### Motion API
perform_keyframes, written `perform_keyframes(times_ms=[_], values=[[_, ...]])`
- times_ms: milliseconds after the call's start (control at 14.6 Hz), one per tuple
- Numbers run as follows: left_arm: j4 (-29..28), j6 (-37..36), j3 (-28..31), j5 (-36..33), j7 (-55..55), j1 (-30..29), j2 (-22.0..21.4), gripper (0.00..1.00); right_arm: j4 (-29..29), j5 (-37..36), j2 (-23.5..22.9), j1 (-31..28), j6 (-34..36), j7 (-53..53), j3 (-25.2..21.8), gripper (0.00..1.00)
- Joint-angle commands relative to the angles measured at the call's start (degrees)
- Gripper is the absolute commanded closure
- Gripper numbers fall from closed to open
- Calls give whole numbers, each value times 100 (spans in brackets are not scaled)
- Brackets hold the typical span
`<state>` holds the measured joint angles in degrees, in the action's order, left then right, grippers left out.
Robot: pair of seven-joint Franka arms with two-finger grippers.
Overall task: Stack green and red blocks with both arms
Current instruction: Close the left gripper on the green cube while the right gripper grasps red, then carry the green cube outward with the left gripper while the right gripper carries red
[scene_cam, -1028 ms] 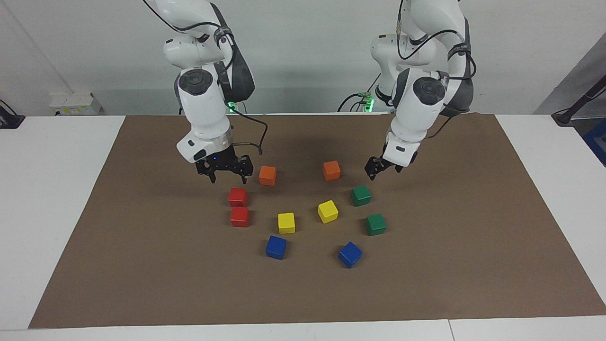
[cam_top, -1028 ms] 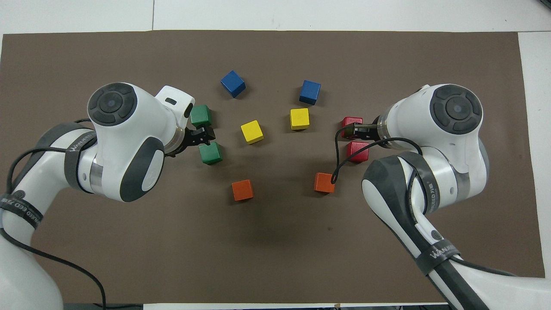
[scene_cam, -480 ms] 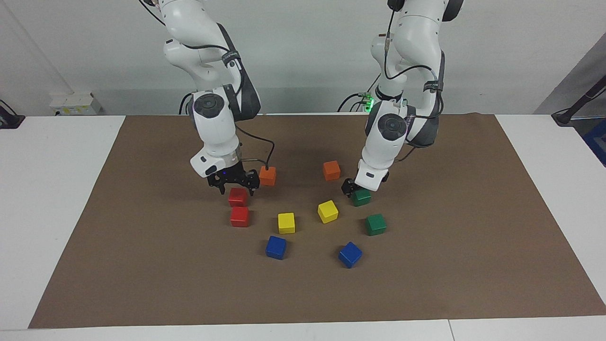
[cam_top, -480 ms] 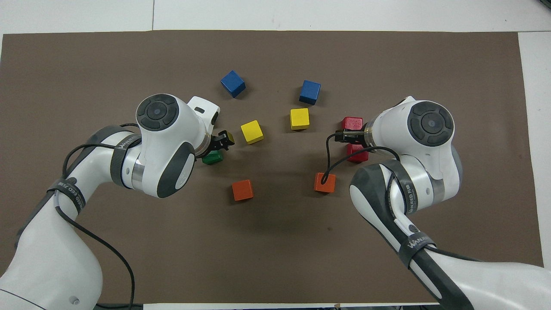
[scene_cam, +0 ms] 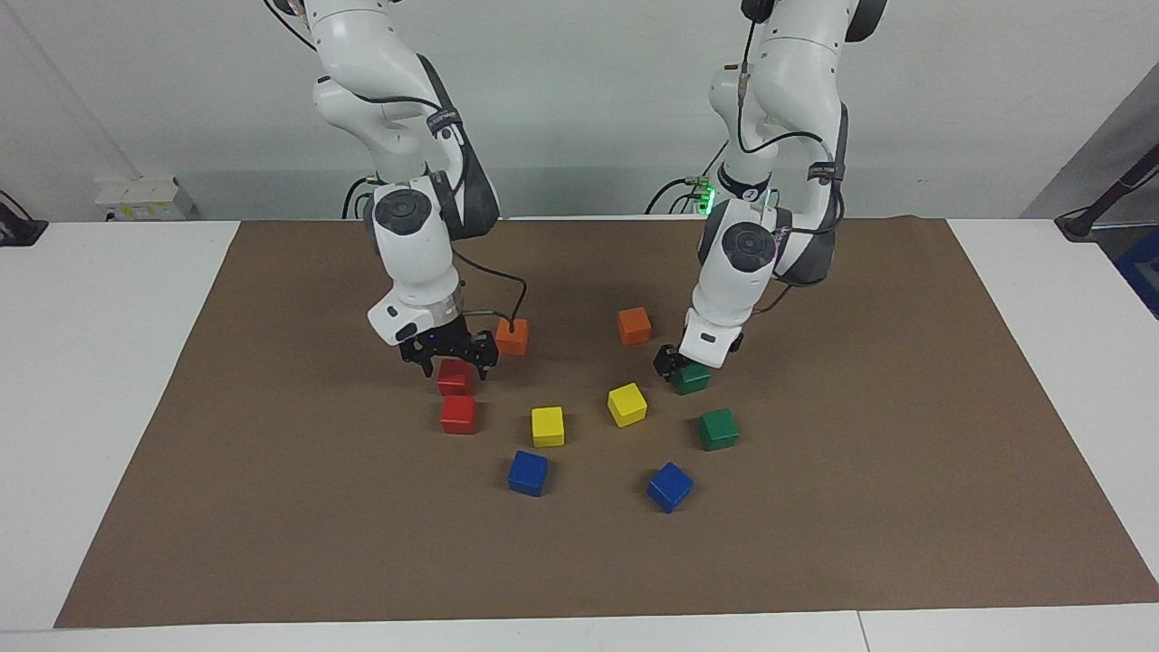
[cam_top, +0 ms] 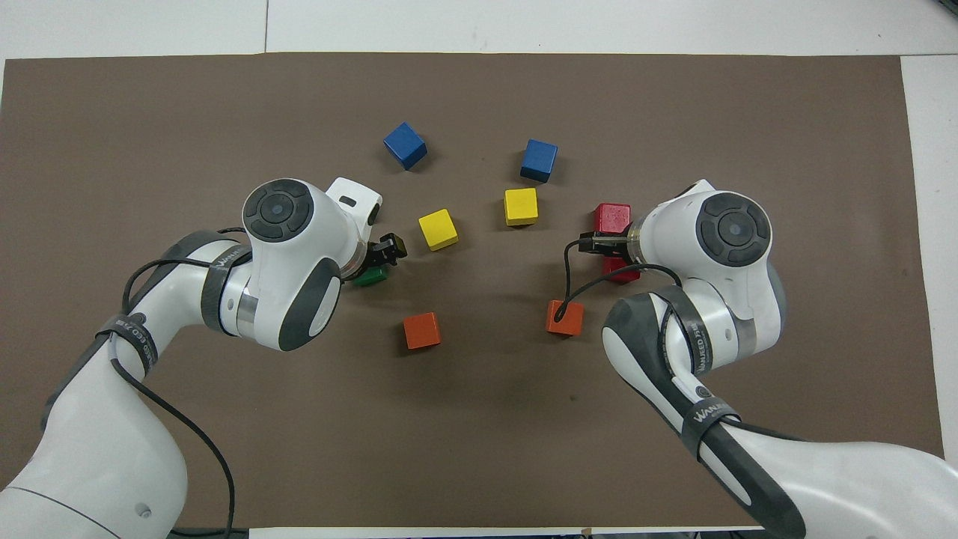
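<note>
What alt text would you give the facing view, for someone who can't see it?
Two white robot arms reach down to coloured blocks on a brown mat: the right claw is open above a red block, and the left claw is at a green block. Another red block, another green block, and orange, yellow and blue pairs lie nearby.
</note>
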<state>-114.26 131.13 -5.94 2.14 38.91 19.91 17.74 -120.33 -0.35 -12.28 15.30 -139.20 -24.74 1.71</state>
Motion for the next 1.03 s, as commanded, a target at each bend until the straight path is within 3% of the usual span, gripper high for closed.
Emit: perform_keyframes(times_ms=[0, 69, 206, 411, 480, 685, 754, 960], values=[[-44, 290, 76, -99, 20, 101, 159, 14, -166, 9, -20, 26, -274, -128, -13, 0], [-52, 290, 76, -160, 20, 162, 160, 37, -245, 9, -20, 26, -362, -93, -13, 0], [-44, 203, 93, -292, 20, 232, 151, 100, -421, 9, -20, -9, -608, 21, -13, 2], [18, 45, 84, -512, -50, 163, 81, 100, -588, 9, 33, -71, -644, 268, -13, 14], [61, -138, 93, -521, -94, 84, -6, 100, -597, 18, 33, -80, -644, 285, -13, 24], [246, -763, 67, -486, -637, -415, -445, 100, -589, 9, 33, -88, -644, 286, -13, 72], [238, -921, 58, -469, -883, -609, -595, 100, -545, 9, 33, -88, -635, 294, -13, 82], [177, -1238, 76, -451, -1779, -1250, -894, 100, -308, 9, 129, -246, -286, 566, -21, 82]])
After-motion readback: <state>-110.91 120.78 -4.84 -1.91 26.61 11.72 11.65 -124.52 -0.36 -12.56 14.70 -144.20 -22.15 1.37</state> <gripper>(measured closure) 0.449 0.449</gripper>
